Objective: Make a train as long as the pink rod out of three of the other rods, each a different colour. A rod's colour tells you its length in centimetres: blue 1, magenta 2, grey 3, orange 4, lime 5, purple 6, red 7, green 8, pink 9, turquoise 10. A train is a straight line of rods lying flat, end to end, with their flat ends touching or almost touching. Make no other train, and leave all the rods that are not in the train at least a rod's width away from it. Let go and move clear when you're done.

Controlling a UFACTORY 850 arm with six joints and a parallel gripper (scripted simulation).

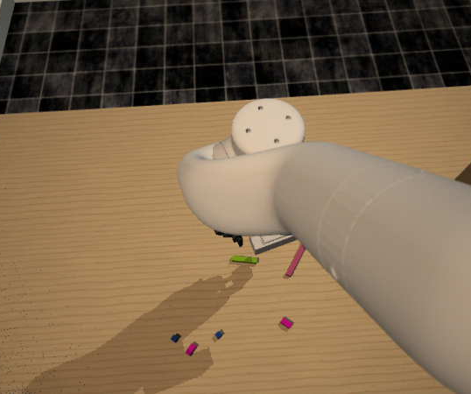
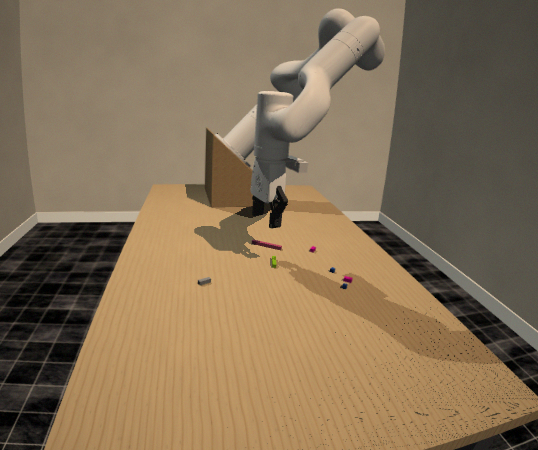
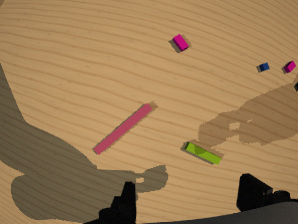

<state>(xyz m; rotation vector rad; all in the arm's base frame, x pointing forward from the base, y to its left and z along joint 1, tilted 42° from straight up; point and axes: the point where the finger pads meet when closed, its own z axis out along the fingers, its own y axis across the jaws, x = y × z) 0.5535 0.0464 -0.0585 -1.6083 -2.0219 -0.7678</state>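
The pink rod (image 1: pixel 294 261) lies flat on the wooden table; it also shows in the exterior view (image 2: pixel 267 244) and the wrist view (image 3: pixel 123 128). A lime rod (image 1: pixel 244 259) (image 2: pixel 273 261) (image 3: pixel 202 153) lies just beside it, apart. Two magenta rods (image 1: pixel 286 323) (image 1: pixel 191 348) and two blue rods (image 1: pixel 219 334) (image 1: pixel 175 338) lie scattered further off. A grey rod (image 2: pixel 204 281) lies alone to the left. My gripper (image 2: pixel 270 212) hangs open and empty above the table, behind the pink rod; its fingers show at the bottom of the wrist view (image 3: pixel 189 205).
A wooden wedge block (image 2: pixel 225 172) stands at the back of the table by the arm's base. The arm hides much of the right side in the top view.
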